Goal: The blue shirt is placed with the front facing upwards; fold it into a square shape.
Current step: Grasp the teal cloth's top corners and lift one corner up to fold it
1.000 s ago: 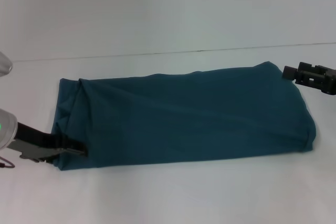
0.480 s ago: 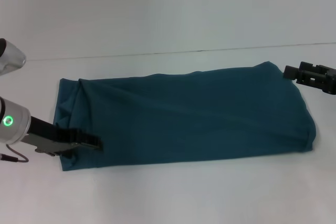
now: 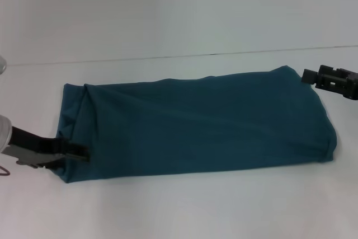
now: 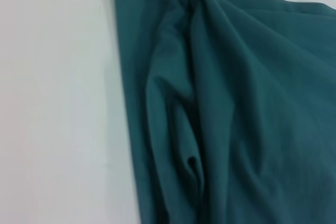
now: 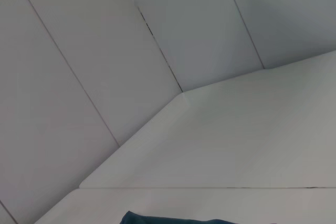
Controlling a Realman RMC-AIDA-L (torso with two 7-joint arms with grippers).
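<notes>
1. Hard to read at the left gripper (image 3: 80,153): dark fingers (image 3: 71,150) lying low at the near-left corner of the blue shirt (image 3: 196,124), tips just over the cloth, gap between them hidden in the dark fabric. Cannot tell open or closed, or whether any cloth is pinched.
2. Cut off by the left frame edge: most of the left arm, only a white stub and a grey mount showing.
3. Over on the right, right gripper (image 3: 306,75) poking in from the frame edge, hovering just beside the far-right corner of the shirt; fingers seen end-on as a dark block, spread not readable.
4. From the left wrist camera: shirt (image 4: 231,108) up close, a long raised ridge of bunched cloth running along near its edge, bare table (image 4: 52,103) beside it.
5. From the right wrist camera: just a sliver of teal shirt (image 5: 173,219) at the frame edge, pale wall panels beyond.
6. Shirt folded into a long band stretched left to right across the white table (image 3: 179,211), plain teal, no lettering or label on view; far-left corner showing a layered fold, right end rounded over.
</notes>
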